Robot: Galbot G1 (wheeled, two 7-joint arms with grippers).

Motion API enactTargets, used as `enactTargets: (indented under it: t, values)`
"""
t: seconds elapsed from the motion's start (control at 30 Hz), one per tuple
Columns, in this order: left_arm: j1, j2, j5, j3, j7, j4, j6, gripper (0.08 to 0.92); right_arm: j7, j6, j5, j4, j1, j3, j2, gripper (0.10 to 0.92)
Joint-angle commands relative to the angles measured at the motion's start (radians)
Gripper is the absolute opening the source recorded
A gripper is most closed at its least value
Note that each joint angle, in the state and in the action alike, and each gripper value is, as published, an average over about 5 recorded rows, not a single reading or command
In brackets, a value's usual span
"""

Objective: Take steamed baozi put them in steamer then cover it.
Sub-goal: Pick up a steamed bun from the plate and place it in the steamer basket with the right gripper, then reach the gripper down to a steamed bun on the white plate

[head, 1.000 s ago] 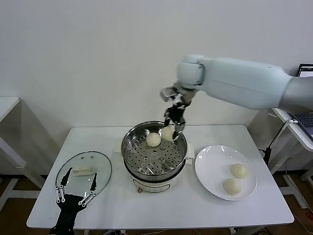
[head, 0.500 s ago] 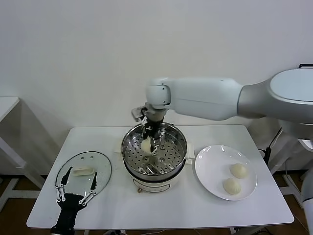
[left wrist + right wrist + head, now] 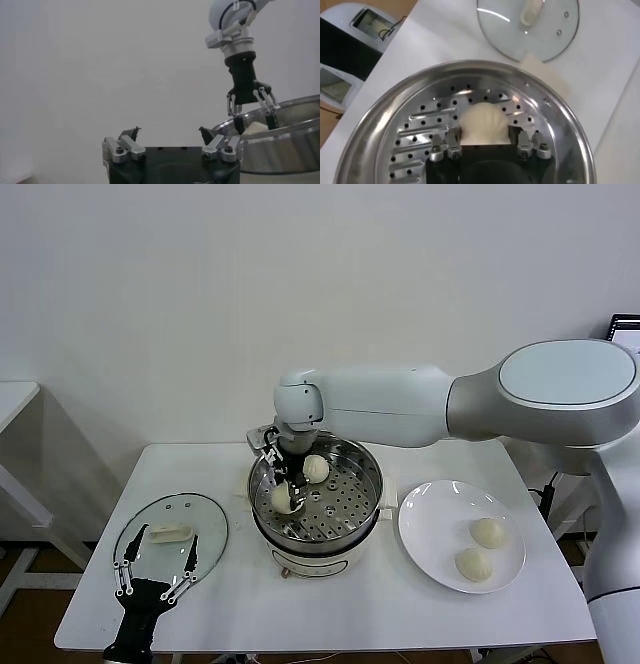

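Note:
The steel steamer (image 3: 372,502) stands at the table's middle on its white base. My right gripper (image 3: 282,484) reaches down into its left side. There it is shut on a cream baozi (image 3: 283,498) that rests on the perforated tray. In the right wrist view that baozi (image 3: 482,122) sits between the fingers (image 3: 451,145), which lie against both its sides. A second baozi (image 3: 316,468) lies farther back in the steamer. Two more baozi (image 3: 487,532) (image 3: 472,564) lie on the white plate. My left gripper (image 3: 157,569) waits open over the lid near the front left.
The glass lid (image 3: 205,529) with its cream handle lies flat on the table left of the steamer. The white plate (image 3: 430,534) sits to the steamer's right. The right arm spans the space above the steamer's back. A wall stands behind the table.
My right gripper carried the baozi from above the steamer's back right across to its left side and down onto the tray. The left arm has not moved.

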Motion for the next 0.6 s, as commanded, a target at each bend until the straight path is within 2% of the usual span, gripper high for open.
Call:
enactTargets:
  t: [0.03, 0.23, 0.33, 0.43, 0.6]
  values:
    - [0.001, -0.001, 0.0, 0.0, 0.0, 0.003, -0.001, 0.823, 0.025, -0.006, -0.004, -0.003, -0.02, -0.006, 0.019, 0.684]
    - [0.002, -0.002, 0.0, -0.003, -0.001, 0.001, -0.001, 0.823, 0.033, -0.006, -0.014, 0.013, -0.024, 0.015, -0.003, 0.806]
    - [0.004, -0.003, 0.0, -0.004, -0.001, 0.001, -0.001, 0.823, 0.022, -0.002, -0.038, 0.053, -0.005, 0.047, -0.06, 0.82]
    - [0.006, -0.003, 0.001, -0.003, -0.001, 0.0, 0.0, 0.823, -0.007, 0.017, -0.095, 0.123, 0.03, 0.095, -0.162, 0.822]
    - [0.005, -0.002, 0.004, 0.003, -0.005, -0.002, 0.005, 0.823, -0.075, 0.084, -0.172, 0.243, 0.098, 0.162, -0.416, 0.823]
